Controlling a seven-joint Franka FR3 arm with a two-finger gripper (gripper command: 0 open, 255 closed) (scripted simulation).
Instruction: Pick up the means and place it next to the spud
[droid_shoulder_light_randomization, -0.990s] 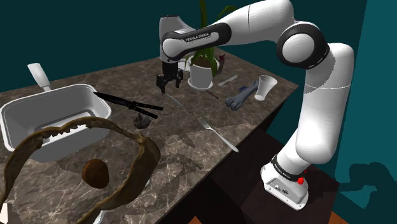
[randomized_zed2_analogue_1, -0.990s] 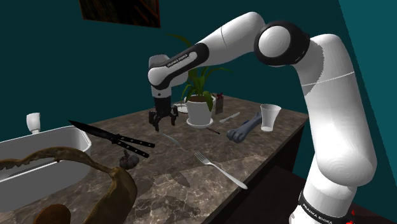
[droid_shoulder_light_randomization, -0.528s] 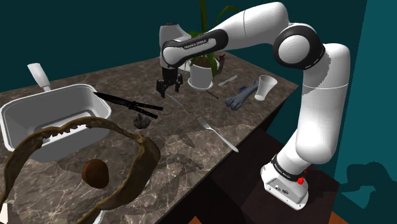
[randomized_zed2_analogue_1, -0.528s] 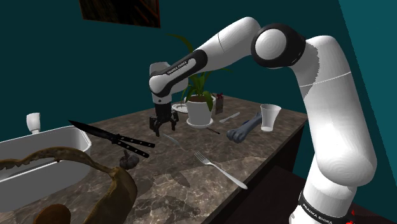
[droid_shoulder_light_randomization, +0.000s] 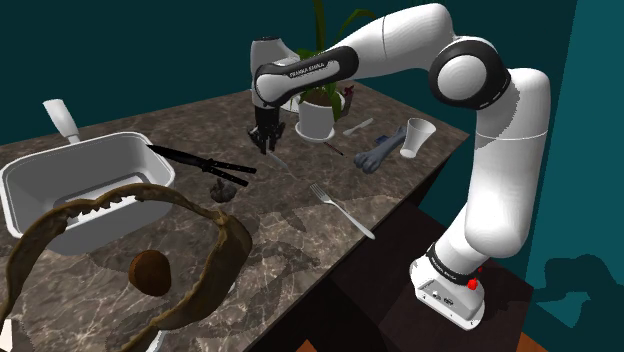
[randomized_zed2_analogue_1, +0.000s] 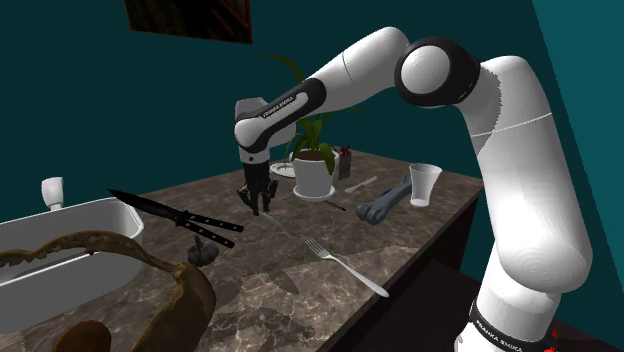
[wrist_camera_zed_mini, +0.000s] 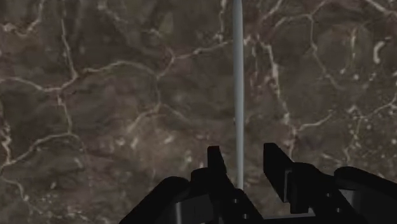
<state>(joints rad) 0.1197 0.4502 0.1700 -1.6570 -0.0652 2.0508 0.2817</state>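
The tool (wrist_camera_zed_mini: 243, 153) hangs low over the dark marble table (droid_shoulder_light_randomization: 300, 240), in the upper middle of the shoulder view, its 2 fingers apart and unclenched. The slim grey utensil (wrist_camera_zed_mini: 238, 76) lies flat between them, touching neither. The brown spud (droid_shoulder_light_randomization: 150, 272) sits at lower left, well apart.

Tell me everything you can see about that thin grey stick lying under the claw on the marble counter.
The thin grey stick is slim, straight and plain pale grey; its material is unclear. It lies flat on the dark veined counter. It runs between the fingers of the claw, which stand apart either side without touching it, so it is not held.
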